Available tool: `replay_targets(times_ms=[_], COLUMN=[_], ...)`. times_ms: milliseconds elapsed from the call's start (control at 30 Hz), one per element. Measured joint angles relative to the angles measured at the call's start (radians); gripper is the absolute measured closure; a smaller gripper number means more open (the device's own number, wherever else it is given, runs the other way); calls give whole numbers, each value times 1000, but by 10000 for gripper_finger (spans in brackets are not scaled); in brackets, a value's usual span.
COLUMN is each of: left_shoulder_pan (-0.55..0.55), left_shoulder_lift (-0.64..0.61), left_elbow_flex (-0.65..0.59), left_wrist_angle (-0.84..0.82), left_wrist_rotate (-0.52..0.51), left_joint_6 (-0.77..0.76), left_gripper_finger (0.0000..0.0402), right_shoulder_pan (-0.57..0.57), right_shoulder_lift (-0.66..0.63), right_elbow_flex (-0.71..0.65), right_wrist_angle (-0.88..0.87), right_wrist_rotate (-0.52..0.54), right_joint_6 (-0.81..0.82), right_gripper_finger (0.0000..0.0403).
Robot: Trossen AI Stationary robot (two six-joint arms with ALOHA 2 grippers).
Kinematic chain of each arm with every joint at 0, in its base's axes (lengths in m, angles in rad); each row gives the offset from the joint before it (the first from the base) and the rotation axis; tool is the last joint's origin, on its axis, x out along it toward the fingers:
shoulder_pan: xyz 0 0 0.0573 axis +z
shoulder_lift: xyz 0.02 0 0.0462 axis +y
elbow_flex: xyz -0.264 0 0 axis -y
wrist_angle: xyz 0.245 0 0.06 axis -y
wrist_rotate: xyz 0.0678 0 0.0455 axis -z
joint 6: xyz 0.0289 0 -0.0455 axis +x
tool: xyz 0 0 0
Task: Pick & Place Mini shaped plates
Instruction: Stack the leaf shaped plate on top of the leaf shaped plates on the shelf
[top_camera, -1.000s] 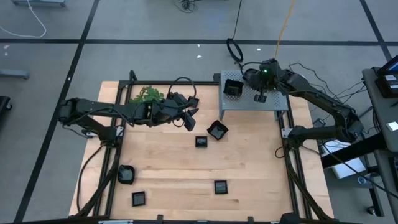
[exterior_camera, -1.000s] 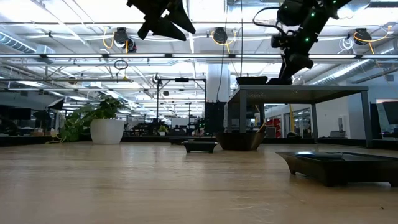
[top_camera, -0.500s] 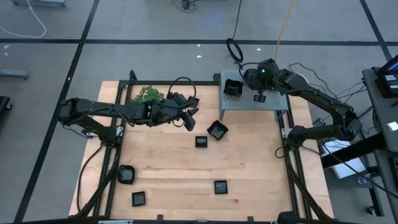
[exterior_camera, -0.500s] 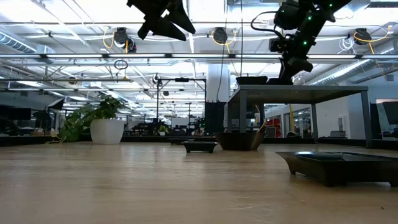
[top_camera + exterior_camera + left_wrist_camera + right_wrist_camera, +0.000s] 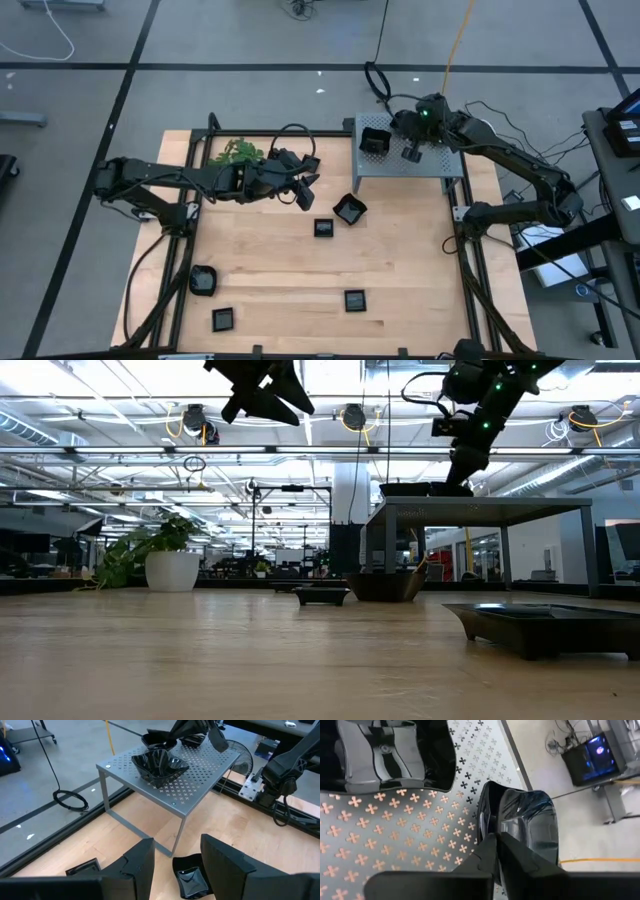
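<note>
My right gripper (image 5: pixel 410 150) is over the grey perforated stand (image 5: pixel 440 165), shut on a glossy black mini plate (image 5: pixel 525 820). A wavy-edged plate (image 5: pixel 375 142) sits flat on the stand beside it, large in the right wrist view (image 5: pixel 385 755). My left gripper (image 5: pixel 303 190) hovers open, high above the table's far-middle part, touching nothing. In the left wrist view its fingers (image 5: pixel 145 865) frame a plate (image 5: pixel 192 877) on the wood by the stand's leg. More plates lie flat on the table (image 5: pixel 323 228) (image 5: pixel 353 299) (image 5: pixel 203 281) (image 5: pixel 223 320). My right gripper pinches the plate's rim (image 5: pixel 489 820) between its two fingers (image 5: pixel 485 855), coming from above. The plate stands steeply tilted, nearly on edge, just over the stand's top. Whether its lower edge touches the stand, I cannot tell.
A green leafy potted plant stands at the table's far left. The stand (image 5: pixel 480 510) rises on thin legs at the far right corner, with a bowl-like plate (image 5: pixel 349 210) next to its near-left leg. Bare wood spreads across the middle (image 5: pixel 400 260).
My right gripper has shifted a little toward the table's left along the stand top, closer to the wavy plate lying there. It has since closed on its plate.
</note>
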Motion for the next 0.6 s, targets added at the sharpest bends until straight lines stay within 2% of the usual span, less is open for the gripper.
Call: replay_targets(times_ms=[400,500,600], left_shoulder_pan=[0,0,-3], left_shoulder_lift=[0,0,0], left_elbow_flex=[0,0,0], left_wrist_angle=[0,0,0], left_wrist_rotate=[0,0,0], left_joint_6=[-4,-4,-4], left_gripper_finger=[238,238,238], right_shoulder_pan=[0,0,0], right_shoulder_lift=[0,-1,-15], right_elbow_flex=[0,0,0], right_wrist_angle=[25,22,17], right_wrist_rotate=[-2,-3,-3], right_joint_6=[113,87,-21], right_gripper_finger=[299,285,281])
